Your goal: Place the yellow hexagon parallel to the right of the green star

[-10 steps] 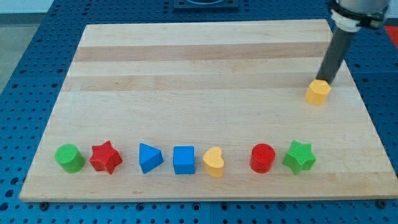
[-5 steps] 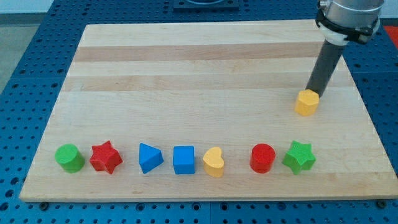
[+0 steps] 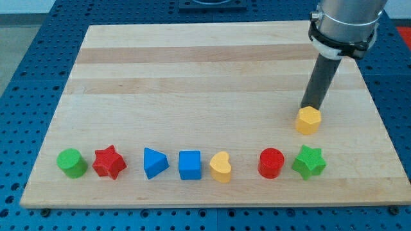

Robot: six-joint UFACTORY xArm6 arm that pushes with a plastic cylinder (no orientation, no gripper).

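Yellow hexagon: a small, squat six-sided block with a flat top face and slightly darker side walls, standing upright on the wooden board in its right half. My tip meets the hexagon's upper edge at its 12 o'clock side, touching or just behind it; the rod leans up toward 1 o'clock and carries nothing, having no jaws to open or close. The green star lies at 6 o'clock from the hexagon, near but apart. The star ends a row along the board's bottom edge; running toward 9 o'clock from it are a red cylinder, yellow heart, blue cube, blue triangle, red star and green cylinder.
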